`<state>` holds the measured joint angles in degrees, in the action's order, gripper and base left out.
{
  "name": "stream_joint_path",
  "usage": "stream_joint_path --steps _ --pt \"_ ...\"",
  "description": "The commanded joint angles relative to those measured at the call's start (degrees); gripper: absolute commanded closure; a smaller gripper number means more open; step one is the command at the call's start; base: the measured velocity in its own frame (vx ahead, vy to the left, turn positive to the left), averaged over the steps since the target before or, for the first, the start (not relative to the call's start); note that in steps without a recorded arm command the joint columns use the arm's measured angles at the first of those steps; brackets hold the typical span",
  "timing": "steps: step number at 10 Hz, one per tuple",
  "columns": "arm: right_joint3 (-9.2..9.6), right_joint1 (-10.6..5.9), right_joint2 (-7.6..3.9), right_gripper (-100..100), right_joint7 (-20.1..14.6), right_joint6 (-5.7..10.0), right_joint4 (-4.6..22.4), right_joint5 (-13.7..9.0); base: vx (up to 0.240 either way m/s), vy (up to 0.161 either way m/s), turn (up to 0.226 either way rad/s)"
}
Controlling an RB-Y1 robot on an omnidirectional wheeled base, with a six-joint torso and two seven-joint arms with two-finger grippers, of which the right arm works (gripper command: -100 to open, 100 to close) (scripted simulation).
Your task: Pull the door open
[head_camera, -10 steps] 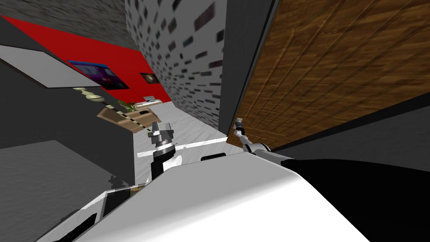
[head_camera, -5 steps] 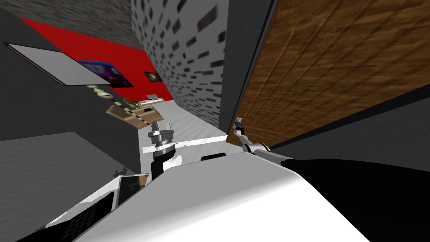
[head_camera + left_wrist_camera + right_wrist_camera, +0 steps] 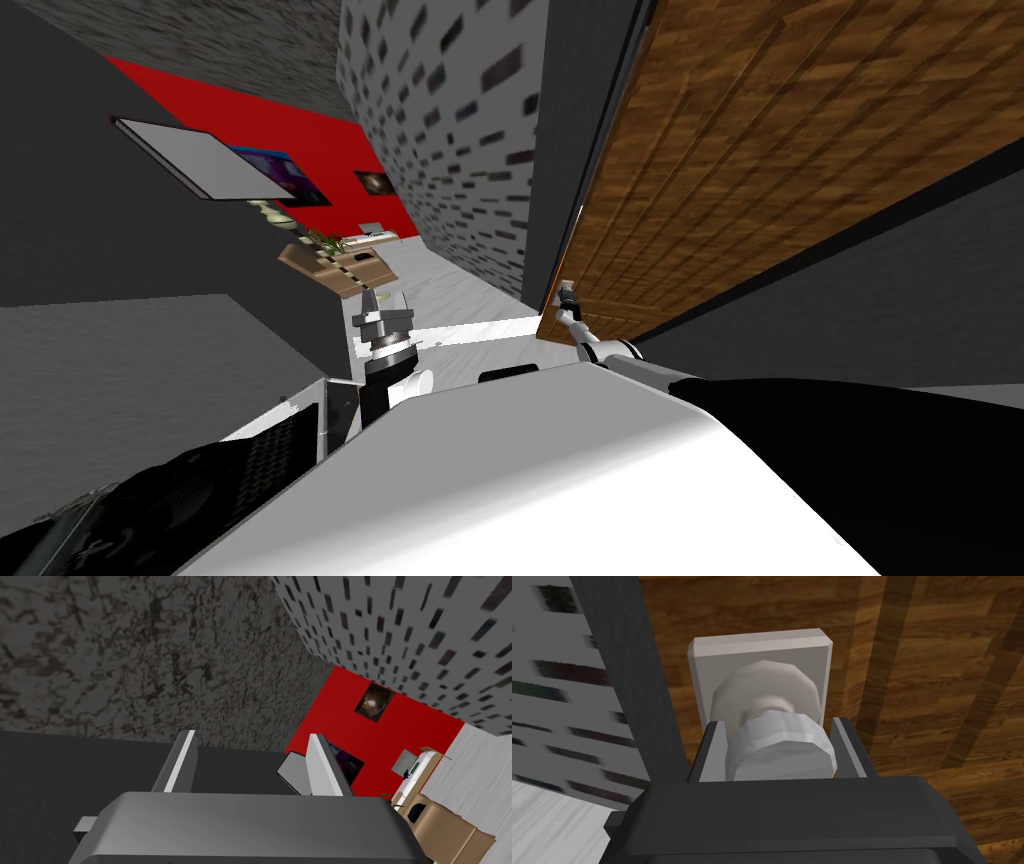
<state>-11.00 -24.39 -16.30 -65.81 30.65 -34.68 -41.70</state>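
Note:
A brown wooden door fills the right of the head view, set in a dark frame. Its pale grey knob stands on a square plate close to the frame-side edge. My right gripper is shut on the knob, and in the right wrist view its two fingers press the knob's sides. My left gripper is held up in front of my chest, away from the door. Its jaws are open with nothing between them.
A dark wall stands close on my left. Ahead, a pale floor runs along a speckled wall to a red wall, with a brown box-like piece in front of it.
My view has swung, so the left wall and far room have slid rightward. The door's lower edge has risen in the picture. My right gripper has stayed on the knob.

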Motion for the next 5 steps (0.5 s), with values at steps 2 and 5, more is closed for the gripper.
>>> stream_joint_path --steps 2,5 --pt "-0.49 0.53 -0.79 100 -0.2 0.57 0.0 -0.1 -0.203 0.009 0.026" --pt "-0.43 0.60 -0.89 100 -0.3 0.55 0.0 -0.1 -0.215 -0.007 0.026"
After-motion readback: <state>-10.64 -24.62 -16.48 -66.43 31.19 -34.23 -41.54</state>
